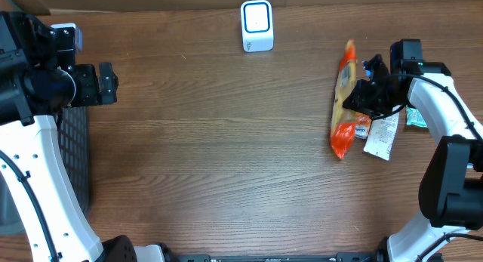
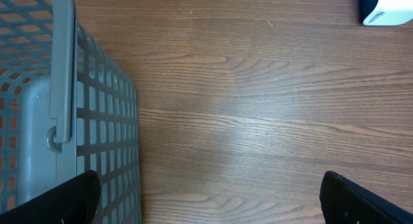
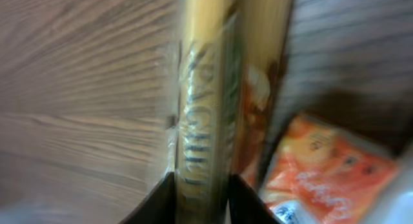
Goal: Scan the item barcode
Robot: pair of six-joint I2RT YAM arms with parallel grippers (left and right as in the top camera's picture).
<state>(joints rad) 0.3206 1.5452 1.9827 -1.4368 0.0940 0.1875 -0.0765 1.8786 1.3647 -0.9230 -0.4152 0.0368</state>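
Two hands: right hand [image 1: 356, 97] clamps spaghetti packet [image 1: 347, 69]; left hand [image 2: 210, 197] gapes idle. We should turn barcode (unseen here) towards scanner [image 1: 257, 26].

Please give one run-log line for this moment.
left gripper open | right gripper around spaghetti pack, grip unclear | pack away from scanner

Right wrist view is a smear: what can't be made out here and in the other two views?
- Right wrist: the spaghetti packet is blurred. No barcode is readable, and whether the right hand grips it is unclear.
- Overhead: the white packet lies partly under the right arm, and its print is too small to read.
- Left wrist: the scanner is cut off by the top-right corner, and the basket by the left edge.
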